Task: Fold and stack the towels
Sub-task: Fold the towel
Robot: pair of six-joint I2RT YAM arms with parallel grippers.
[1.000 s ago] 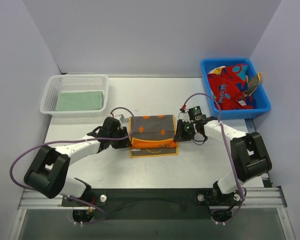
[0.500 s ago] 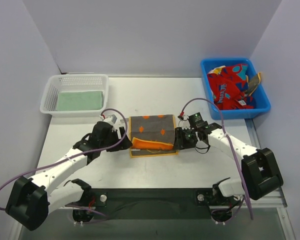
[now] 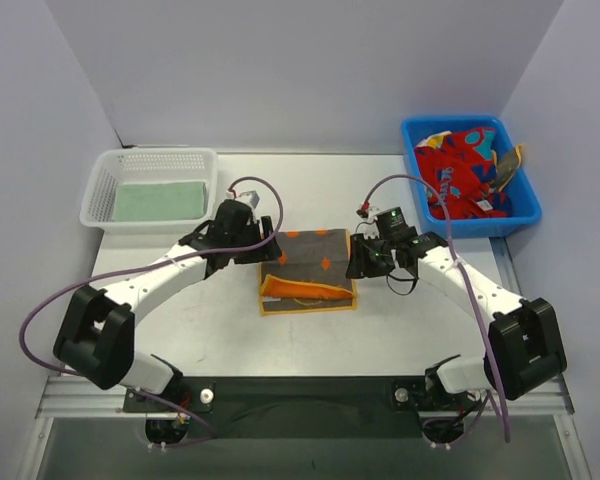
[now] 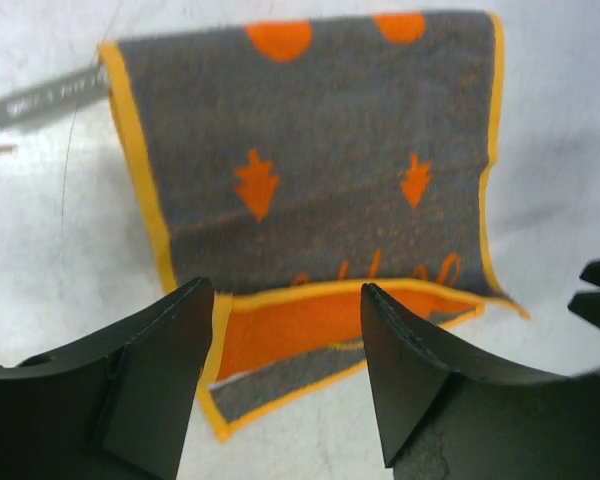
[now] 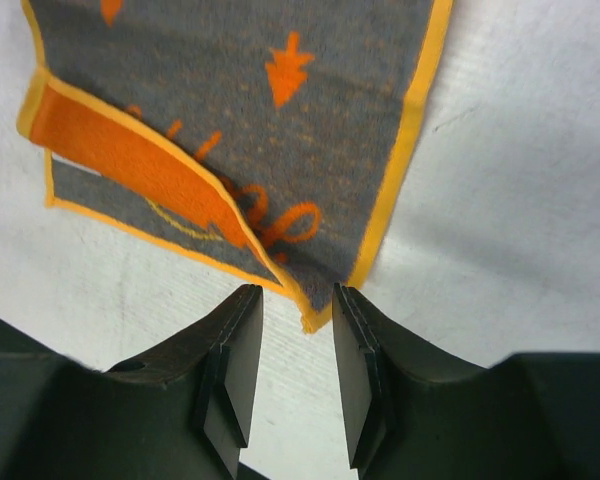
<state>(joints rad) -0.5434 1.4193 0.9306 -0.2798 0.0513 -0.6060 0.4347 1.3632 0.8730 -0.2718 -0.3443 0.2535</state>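
Observation:
The orange towel (image 3: 308, 268), dark grey on top with orange marks and a yellow border, lies loosely folded mid-table with its orange underside showing along the near edge. My left gripper (image 3: 267, 250) is open at its left far corner; in the left wrist view the towel (image 4: 320, 170) lies beyond the open gripper (image 4: 285, 330). My right gripper (image 3: 357, 262) is open at its right edge; in the right wrist view the towel (image 5: 250, 130) has one corner just ahead of the gripper (image 5: 297, 312), untouched. A pale green towel (image 3: 160, 201) lies in the basket. Red towels (image 3: 463, 172) fill the bin.
The white mesh basket (image 3: 102, 190) stands at the back left and the blue bin (image 3: 525, 205) at the back right. A grey label (image 4: 45, 96) sticks out from the orange towel's corner. Purple cables loop over both arms.
Both grippers have let go of the orange towel's folded edge and risen, the left one also moving toward the far side. The towel now lies lower, its orange flap fallen along the near edge.

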